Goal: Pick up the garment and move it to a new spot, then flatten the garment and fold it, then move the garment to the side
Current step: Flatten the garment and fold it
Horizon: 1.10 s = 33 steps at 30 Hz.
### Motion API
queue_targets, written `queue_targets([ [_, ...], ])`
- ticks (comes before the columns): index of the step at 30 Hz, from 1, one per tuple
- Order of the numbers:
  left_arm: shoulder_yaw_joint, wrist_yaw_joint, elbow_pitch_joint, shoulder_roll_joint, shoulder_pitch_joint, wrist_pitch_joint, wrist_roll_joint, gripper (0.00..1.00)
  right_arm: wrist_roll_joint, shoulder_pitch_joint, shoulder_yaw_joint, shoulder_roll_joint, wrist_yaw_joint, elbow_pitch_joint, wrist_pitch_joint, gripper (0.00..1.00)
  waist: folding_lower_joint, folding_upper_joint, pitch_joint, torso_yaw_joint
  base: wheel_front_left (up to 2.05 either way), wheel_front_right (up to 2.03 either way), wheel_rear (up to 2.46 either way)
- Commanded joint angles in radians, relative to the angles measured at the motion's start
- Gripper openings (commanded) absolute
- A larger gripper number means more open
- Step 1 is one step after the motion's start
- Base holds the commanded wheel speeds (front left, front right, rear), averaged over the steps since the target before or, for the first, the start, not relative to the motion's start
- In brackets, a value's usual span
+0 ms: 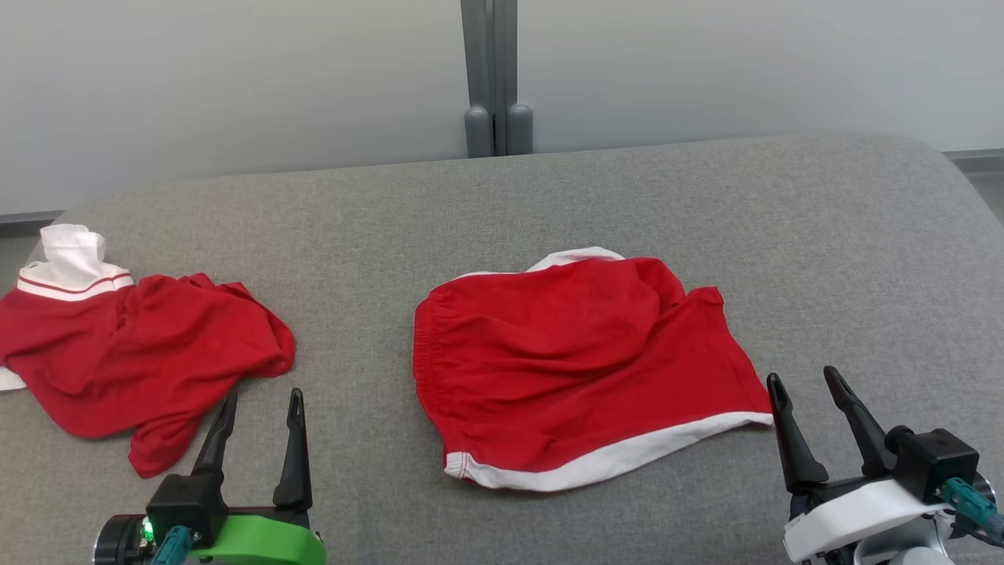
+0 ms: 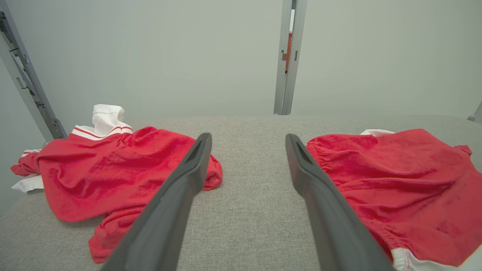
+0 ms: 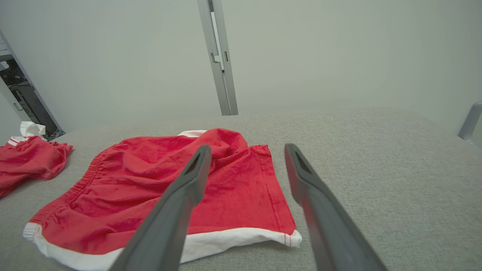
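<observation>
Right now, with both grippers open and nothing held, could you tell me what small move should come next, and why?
Probably ease the right gripper toward the white-hemmed corner of the red shorts, just beside its open jaws. The shorts lie rumpled and untouched on the grey table, so a corner grip seems the likeliest start.

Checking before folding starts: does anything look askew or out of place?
The red shorts lie rumpled, their far edge bunched over. A second red garment sits crumpled by the left edge of the table. Nothing looks torn or spilled.
</observation>
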Motion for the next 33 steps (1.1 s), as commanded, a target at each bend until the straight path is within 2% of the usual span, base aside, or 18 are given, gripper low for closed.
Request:
queue_targets([
  [1,0.000,0.002,-0.002,0.005,0.007,-0.001,0.006,1.00,-0.006,0.004,0.000,0.001,-0.001,0.003,-0.003,1.00,0.0000,0.0000,0.001,0.000,0.00,0.00,0.00],
  [5,-0.003,0.006,-0.004,0.003,0.011,-0.001,0.006,1.00,-0.008,0.002,0.000,-0.001,-0.001,0.009,-0.003,1.00,0.0000,0.0000,0.003,-0.001,0.00,0.00,0.00],
  [14,-0.070,-0.019,0.037,-0.005,-0.014,0.000,0.013,1.00,-0.021,-0.018,-0.014,-0.010,-0.001,0.070,-0.003,1.00,0.0000,0.0000,0.023,0.003,0.00,0.00,0.00],
  [33,-0.347,-0.057,0.278,-0.018,-0.136,0.000,-0.021,1.00,-0.008,-0.194,-0.014,-0.025,-0.001,0.349,-0.003,1.00,0.0000,0.0000,0.139,-0.008,0.00,0.00,0.00],
])
